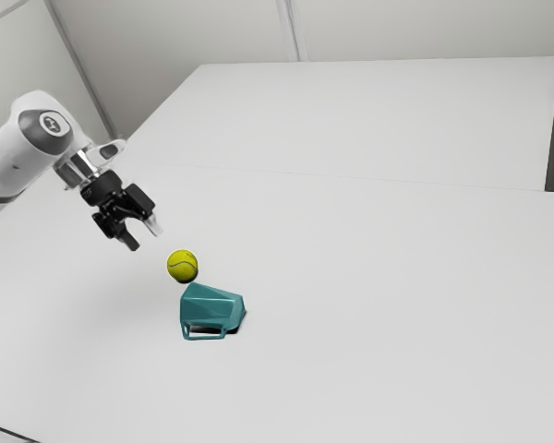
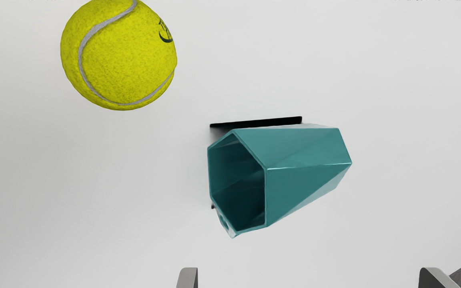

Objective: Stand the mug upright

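Observation:
My gripper [image 1: 146, 236] hangs above the table at the exterior view's left, its two fingers apart with nothing between them. A teal faceted mug [image 1: 210, 307] lies on its side on the table, farther toward the exterior view's right and lower in that picture, its handle toward the front. In the wrist view the mug [image 2: 302, 160] shows its dark opening on the side nearer the ball; part of the handle peeks out under the rim. The fingertips of the open gripper [image 2: 308, 278] stand wide apart, not touching the mug.
A yellow tennis ball [image 1: 183, 266] rests on the white table [image 1: 379, 277] close to the mug, between it and my gripper in the exterior view. In the wrist view the ball [image 2: 118, 56] lies off the mug's open end, with a gap between them.

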`<action>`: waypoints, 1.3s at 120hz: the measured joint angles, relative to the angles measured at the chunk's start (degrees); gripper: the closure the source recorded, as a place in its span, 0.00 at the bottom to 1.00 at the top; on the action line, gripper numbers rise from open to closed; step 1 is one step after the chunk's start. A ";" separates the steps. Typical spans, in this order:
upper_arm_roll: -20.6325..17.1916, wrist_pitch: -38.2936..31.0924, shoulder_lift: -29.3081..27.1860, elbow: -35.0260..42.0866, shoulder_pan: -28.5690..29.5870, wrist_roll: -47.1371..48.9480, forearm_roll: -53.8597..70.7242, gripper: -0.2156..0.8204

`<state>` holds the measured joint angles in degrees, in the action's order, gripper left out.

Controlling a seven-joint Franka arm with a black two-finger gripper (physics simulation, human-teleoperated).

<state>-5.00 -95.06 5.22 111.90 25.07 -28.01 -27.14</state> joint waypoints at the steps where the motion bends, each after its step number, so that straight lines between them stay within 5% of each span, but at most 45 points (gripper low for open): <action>1: 0.00 -0.04 0.24 0.05 0.08 -0.26 -0.25 0.21; 30: -0.01 -0.71 6.16 1.72 1.53 -7.33 -7.21 0.21; 116: -1.02 -2.38 9.83 11.89 1.63 -23.52 -22.35 0.21; 156: -1.98 -2.43 10.03 12.73 2.22 -29.62 -25.05 0.63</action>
<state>-6.98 -97.50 15.25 124.63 27.29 -57.63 -52.19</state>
